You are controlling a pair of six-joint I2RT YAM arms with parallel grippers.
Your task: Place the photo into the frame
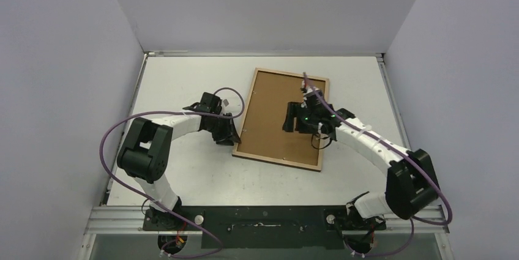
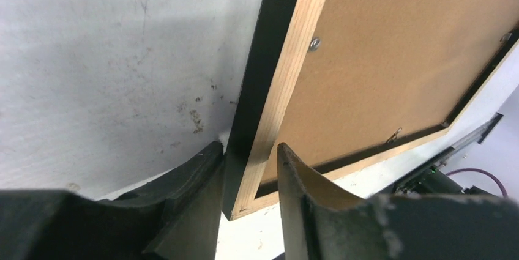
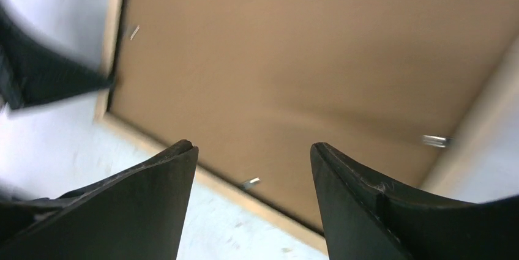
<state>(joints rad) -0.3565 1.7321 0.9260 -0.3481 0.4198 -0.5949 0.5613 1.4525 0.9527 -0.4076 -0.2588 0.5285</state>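
**Frame lies back-up on the desk, backing board seated inside it**

Top external view: the frame lies flat on the white desk, its light wood back facing up. A brown backing board fills its recess. The left gripper sits at the frame's near-left corner. The right gripper hangs over the board.

Left wrist view: the left fingers stand either side of the frame's rim, one by the black outer edge, the other by the wood. I cannot tell whether they press on it. A small metal tab sits over the board's edge.

Right wrist view, blurred: the right fingers are spread wide with nothing between them, above the board.
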